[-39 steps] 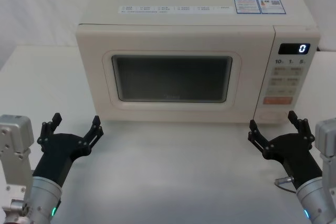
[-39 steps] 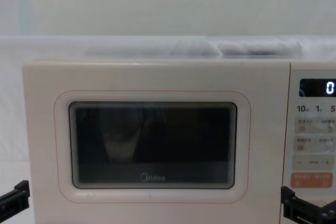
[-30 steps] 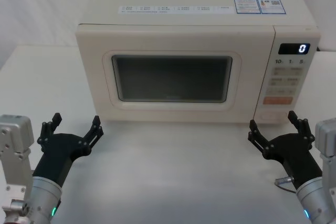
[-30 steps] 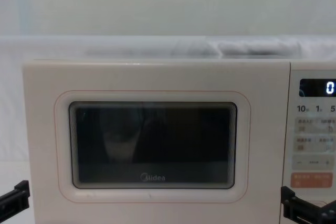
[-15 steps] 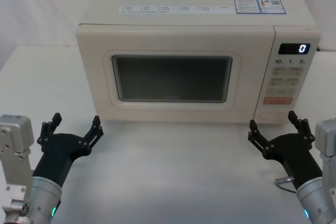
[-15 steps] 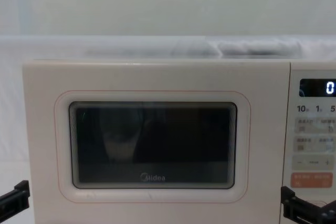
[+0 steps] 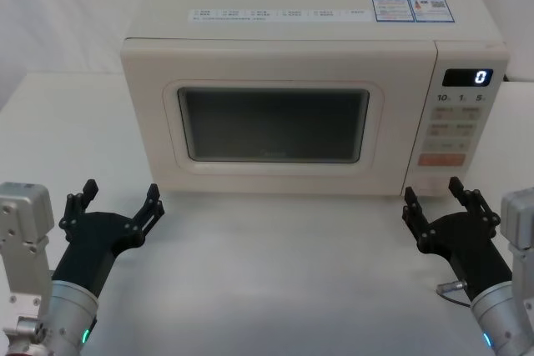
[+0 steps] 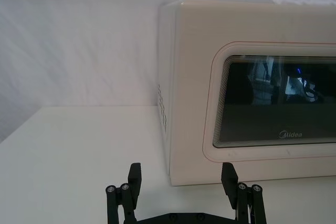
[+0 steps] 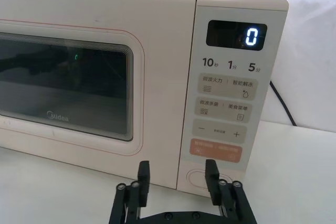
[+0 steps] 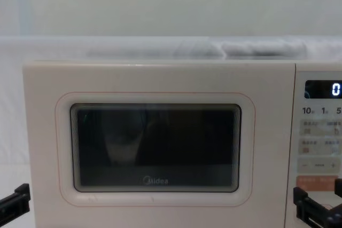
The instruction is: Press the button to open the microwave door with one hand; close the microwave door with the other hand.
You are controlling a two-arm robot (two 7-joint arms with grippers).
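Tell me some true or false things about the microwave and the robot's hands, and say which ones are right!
1. The microwave door is shut. True.
2. The display shows a 5. False: it shows a 0.
3. The right gripper is pressing the big button. False: it hovers just in front of the panel, fingers open, not touching.
4. The left gripper is open, low in front of the microwave's left corner. True.
5. An orange button sits just above the big button. True.
6. The microwave lies on its side. False: it stands upright on the table.
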